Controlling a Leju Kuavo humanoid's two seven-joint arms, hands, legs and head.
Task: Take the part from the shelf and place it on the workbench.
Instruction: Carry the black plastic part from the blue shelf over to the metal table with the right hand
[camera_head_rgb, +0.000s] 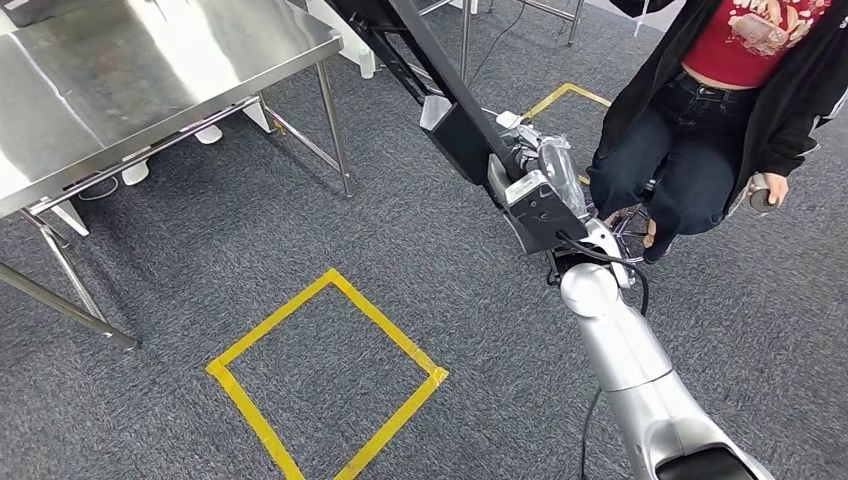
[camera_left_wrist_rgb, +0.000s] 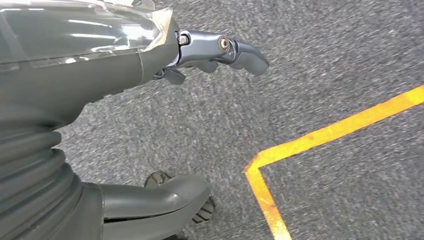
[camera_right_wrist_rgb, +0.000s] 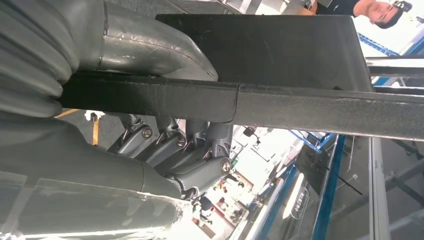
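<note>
The part (camera_head_rgb: 437, 72) is a long black bar with a black box fixed to it, running from the top of the head view down toward the middle. My right hand (camera_head_rgb: 537, 192) grips its lower end above the carpet. In the right wrist view the bar (camera_right_wrist_rgb: 310, 107) lies across my right hand (camera_right_wrist_rgb: 165, 150), with the thumb on one side and the dark fingers (camera_right_wrist_rgb: 200, 172) curled on the other. The steel workbench (camera_head_rgb: 130, 70) stands at the upper left, well apart from the part. My left hand (camera_left_wrist_rgb: 95, 70) hangs over the carpet with fingers apart, holding nothing.
A person (camera_head_rgb: 720, 110) in a red top and black jacket sits close to the right of my right hand, holding a controller. A yellow tape square (camera_head_rgb: 327, 282) marks the carpet in front of me, and another yellow line (camera_head_rgb: 565, 95) lies farther back. The workbench's legs (camera_head_rgb: 335, 130) stand on the carpet.
</note>
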